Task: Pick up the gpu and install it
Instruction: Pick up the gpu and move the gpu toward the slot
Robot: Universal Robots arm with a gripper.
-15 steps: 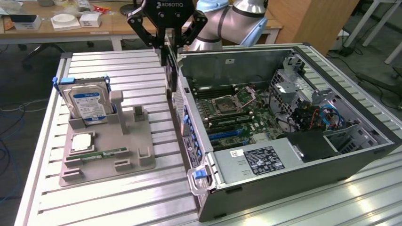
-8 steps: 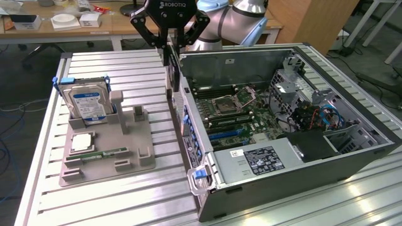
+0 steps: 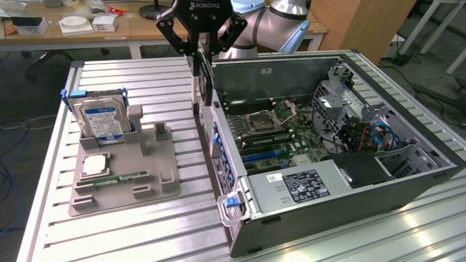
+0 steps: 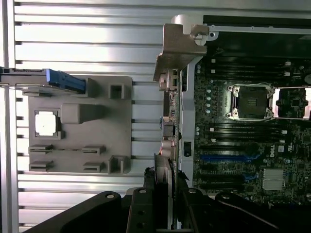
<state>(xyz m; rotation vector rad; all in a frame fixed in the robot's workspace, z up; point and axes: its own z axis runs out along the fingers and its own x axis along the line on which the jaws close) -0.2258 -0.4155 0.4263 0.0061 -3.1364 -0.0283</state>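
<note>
**A:** So, how far along is the job?

**B:** About halfway, I'd judge. The open computer case (image 3: 407,180) lies on the slatted table (image 3: 145,229) with its motherboard (image 3: 291,131) exposed. The grey parts tray (image 3: 156,169) sits just beside it, holding the hard drive (image 3: 102,120) and the narrow memory stick (image 3: 120,178).

**A:** And the gpu?

**B:** The gpu (image 3: 207,87) is off the tray and up in the air. It hangs upright, edge down, over the case wall nearest the tray. The gripper (image 3: 204,54) has its fingers pressed together on the card's upper edge. The wrist view shows the same pinch, with the gpu (image 4: 164,179) clamped between the two fingers of the gripper (image 4: 164,204).

**A:** So the pick-up is done?

**B:** It looks that way, yes, since the card is clear of every surface.

**A:** Is it installed?

**B:** Not yet. The blue expansion slots (image 3: 256,156) on the board are bare. The card sits above them and off to the tray side, touching nothing in the case. Lining it up and seating it in a slot are both left to do.
</note>
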